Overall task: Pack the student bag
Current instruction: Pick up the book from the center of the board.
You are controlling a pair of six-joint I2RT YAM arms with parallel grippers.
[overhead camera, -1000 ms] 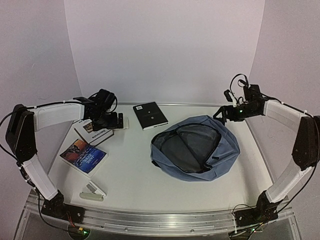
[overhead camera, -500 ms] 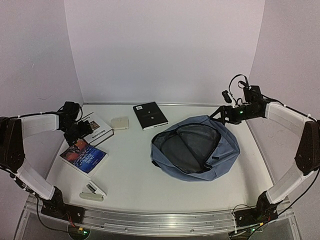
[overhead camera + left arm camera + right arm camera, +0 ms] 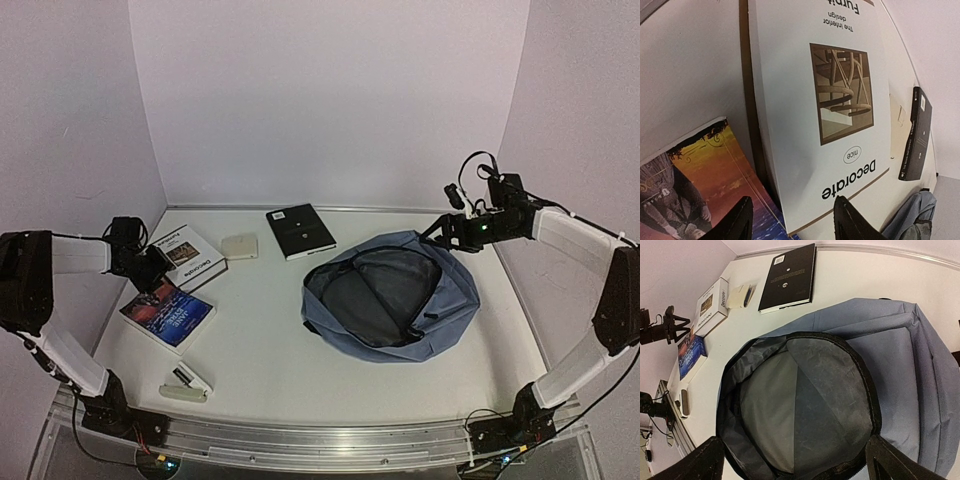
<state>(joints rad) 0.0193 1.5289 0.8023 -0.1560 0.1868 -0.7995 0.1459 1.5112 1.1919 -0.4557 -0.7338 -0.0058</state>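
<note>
The left hand (image 3: 794, 222) has swung from the small cream case (image 3: 241, 245) to the white paperback book (image 3: 815, 100), narrowing but grasping nothing yet; the blue-grey fabric student bag (image 3: 395, 295) lies open, unpacked.

I am looking at a white table (image 3: 270, 340) boxed in on three sides by plain panels. The back wall (image 3: 330, 100) is the brightest, a flat off-white with a faint lilac cast, and it meets the table in a thin grey seam (image 3: 400, 208). The left wall (image 3: 60, 120) and right wall (image 3: 590, 100) splay outward toward me and read a shade duller and more purple. An aluminium rail (image 3: 320, 438) runs along the table's near edge, under a clear lip. The light is soft and even, with no hard glare on my feed. What shadows fall on the table are faint and blurred at their edges.
</note>
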